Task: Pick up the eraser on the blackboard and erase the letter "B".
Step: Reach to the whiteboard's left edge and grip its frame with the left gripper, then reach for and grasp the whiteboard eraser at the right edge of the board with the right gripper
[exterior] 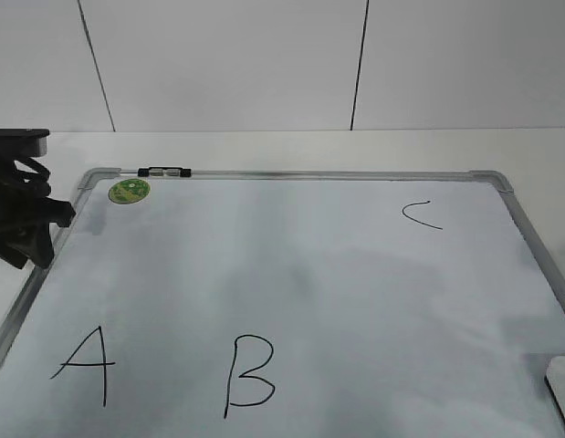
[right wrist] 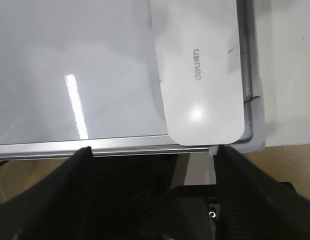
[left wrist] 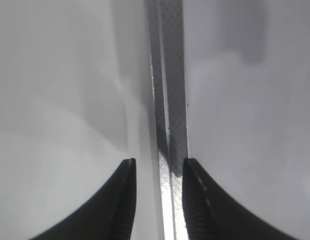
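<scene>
Down at the near edge of the blackboard (exterior: 309, 283), three things sit in a row. Near the left corner is a black letter "A" (exterior: 84, 363). Next to it, a bit left of the middle, is the letter "B" (exterior: 247, 375), whole and dark. Far off in the near right corner lies the white eraser (exterior: 561, 387), only partly in the picture. It rests flat on the board, well apart from the "B".

The left gripper (left wrist: 159, 172) hangs over the board's left edge. Its two black fingers (left wrist: 122, 200) are a narrow way apart with the grey frame (left wrist: 170, 100) showing between them. They hold nothing.

At the far edge, near the left corner, are a round green sticker (exterior: 129, 191) and a small black-and-silver clip (exterior: 163, 171). A small "C" (exterior: 422, 214) is drawn toward the far right corner.

The right gripper (right wrist: 152, 155) is spread wide and empty, just off the near edge. The eraser sits tight in the corner, close to the right finger (right wrist: 255, 195).
</scene>
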Robot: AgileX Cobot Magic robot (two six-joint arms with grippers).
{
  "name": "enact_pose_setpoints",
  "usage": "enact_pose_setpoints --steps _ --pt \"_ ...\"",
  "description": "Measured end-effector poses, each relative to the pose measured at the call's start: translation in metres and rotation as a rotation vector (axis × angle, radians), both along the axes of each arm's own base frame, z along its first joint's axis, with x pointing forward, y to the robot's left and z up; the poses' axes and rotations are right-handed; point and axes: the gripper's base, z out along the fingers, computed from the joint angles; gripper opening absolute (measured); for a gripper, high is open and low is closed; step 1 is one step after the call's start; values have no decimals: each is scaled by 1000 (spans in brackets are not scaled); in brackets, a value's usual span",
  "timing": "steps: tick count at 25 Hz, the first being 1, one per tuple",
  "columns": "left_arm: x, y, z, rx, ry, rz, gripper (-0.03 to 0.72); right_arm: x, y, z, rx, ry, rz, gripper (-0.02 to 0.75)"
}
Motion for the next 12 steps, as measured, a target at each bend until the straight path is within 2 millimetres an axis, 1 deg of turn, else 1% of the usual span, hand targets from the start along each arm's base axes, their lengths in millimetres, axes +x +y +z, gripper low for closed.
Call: enact_pose_setpoints --steps 7,12 --pt "2 0 -7 -1 14 2 235 0 0 0 0 0 0 584" --pt "3 -1 -8 -2 18 3 235 0 0 0 0 0 0 584"
